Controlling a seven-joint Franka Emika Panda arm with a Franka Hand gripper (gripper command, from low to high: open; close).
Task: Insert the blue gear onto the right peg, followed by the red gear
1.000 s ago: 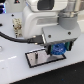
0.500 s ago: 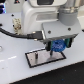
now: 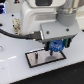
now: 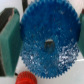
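Jaws of the gripper (image 3: 56, 47) were closed on the blue gear (image 4: 49, 42), the green pads (image 4: 9, 42) pressing its toothed rim from opposite sides in the wrist view. Nothing of the task looked finished yet: the blue gear hung in the grip above the plate (image 3: 36, 60), and the first insertion appeared only to be in its approach.

Across the white bench (image 3: 15, 70), open room lay on every side of the plate, so the arm had space to shift sideways without meeting anything. The plate itself, pale with a dark rim, sat near the middle of the exterior view, and its rim was the nearest edge to mind on the way down.

Over the plate's end toward the exterior view's right, the blue gear was held tilted rather than flat, as far as that small picture showed. Its dark centre hole (image 4: 49, 43) faced the wrist camera; whether a peg stood under it could not be told.

Beside the blue gear's rim in the wrist view sat the red gear (image 4: 25, 78), untouched and left for the second step.
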